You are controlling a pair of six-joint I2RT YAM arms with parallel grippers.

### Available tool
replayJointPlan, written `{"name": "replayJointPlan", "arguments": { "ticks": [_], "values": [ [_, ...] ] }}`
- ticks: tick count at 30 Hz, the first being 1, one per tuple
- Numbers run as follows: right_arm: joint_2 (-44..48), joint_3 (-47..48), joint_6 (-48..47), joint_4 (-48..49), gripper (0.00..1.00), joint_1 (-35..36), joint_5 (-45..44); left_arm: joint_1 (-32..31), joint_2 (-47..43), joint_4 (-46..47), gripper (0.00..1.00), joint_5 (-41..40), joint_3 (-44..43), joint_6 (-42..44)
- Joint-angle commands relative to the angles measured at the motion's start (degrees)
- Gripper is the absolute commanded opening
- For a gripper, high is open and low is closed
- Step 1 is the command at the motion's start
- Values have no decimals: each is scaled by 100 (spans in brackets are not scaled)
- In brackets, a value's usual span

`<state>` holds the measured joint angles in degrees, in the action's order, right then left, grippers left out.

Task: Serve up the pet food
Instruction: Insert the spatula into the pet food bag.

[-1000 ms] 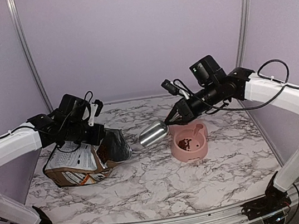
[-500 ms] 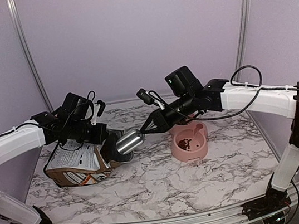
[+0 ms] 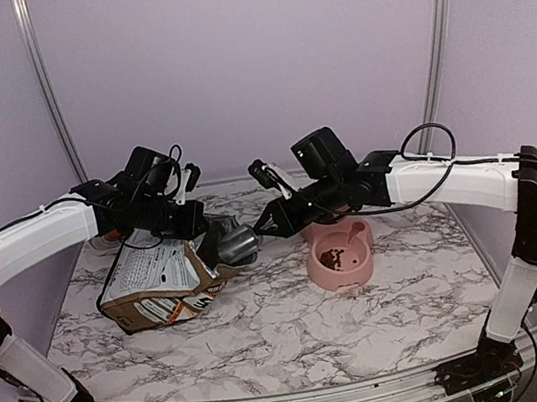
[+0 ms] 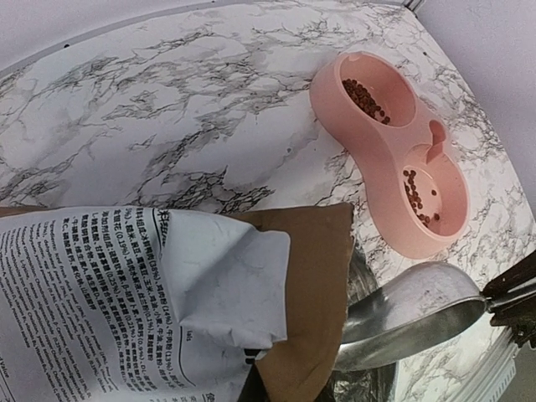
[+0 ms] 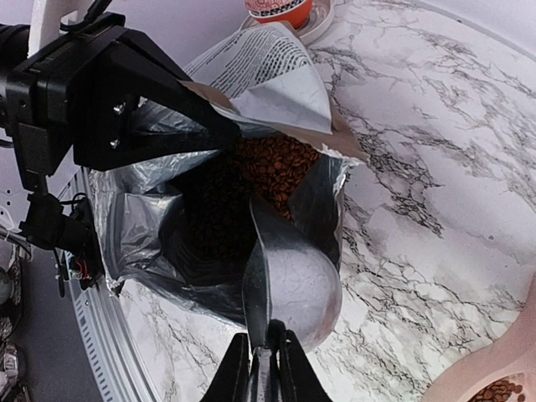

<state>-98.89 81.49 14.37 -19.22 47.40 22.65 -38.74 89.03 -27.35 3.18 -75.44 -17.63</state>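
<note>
1. Between the left jaws and the right jaws, the pet food (image 5: 272, 167) is lying as a heap of dark brown pellets inside the open bag (image 3: 155, 284). More of it is sitting in both wells of the pink bowl (image 3: 341, 259), just beside and below the right jaws.
2. The bag is lying on its side on the marble desk (image 3: 299, 338). Its long axis is running from under the left jaws toward the right jaws, and its foil-lined mouth is facing the right jaws.
3. The left jaws are pinching the bag's upper lip, closed tight on the paper and lifting that edge so the mouth is gaping.
4. The right jaws are clamping the thin handle of the metal scoop (image 5: 289, 289). The scoop's long axis is pointing straight away from them, with its rounded end reaching into the bag's mouth over the foil lining, just short of the pellets. Whether it is touching them, I cannot tell.
5. A white panel on the bag's upturned side, directly below the left jaws, is carrying dense rows of small black Chinese print, too fine to read.
</note>
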Motion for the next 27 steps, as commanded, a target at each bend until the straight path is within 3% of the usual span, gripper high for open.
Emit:
{"name": "replayJointPlan", "arguments": {
  "ticks": [1, 27],
  "values": [
    [89, -10, -9, 351, 0, 33, -445, -63, 69, 652, 0, 582, -361, -49],
    [-1089, 564, 233, 534, 0, 357, -795, -61, 20, 653, 0, 462, 53, 173]
  ]
}}
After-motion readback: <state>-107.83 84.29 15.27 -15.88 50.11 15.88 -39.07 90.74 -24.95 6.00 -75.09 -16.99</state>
